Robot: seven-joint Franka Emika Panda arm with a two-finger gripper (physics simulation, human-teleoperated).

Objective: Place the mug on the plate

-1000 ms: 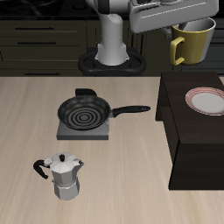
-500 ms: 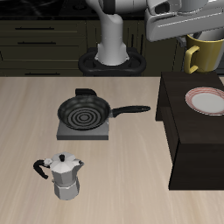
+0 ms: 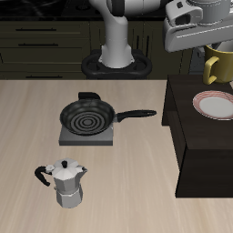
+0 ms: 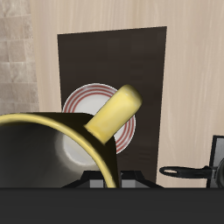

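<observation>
My end effector point(image 3: 217, 45) is clamped on the wide olive-yellow mug with a squared yellow handle point(image 3: 221, 65), held upright in the air so it can go down level. The small round white plate with a pink-red ring point(image 3: 217, 106) sits on a dark raised block point(image 3: 187, 155) on the tabletop point(image 3: 27, 127), directly beneath the mug; the wrist view shows it under the handle point(image 4: 112, 115). I judge 1 step remains: lower and release. The black frying pan point(image 3: 87, 116) lies at 9 o'clock from the plate.

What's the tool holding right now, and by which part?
The mug, carried in the air above the plate. The hold seems to be at its rim, close beside the handle; the contact itself is hidden in both views.
</observation>
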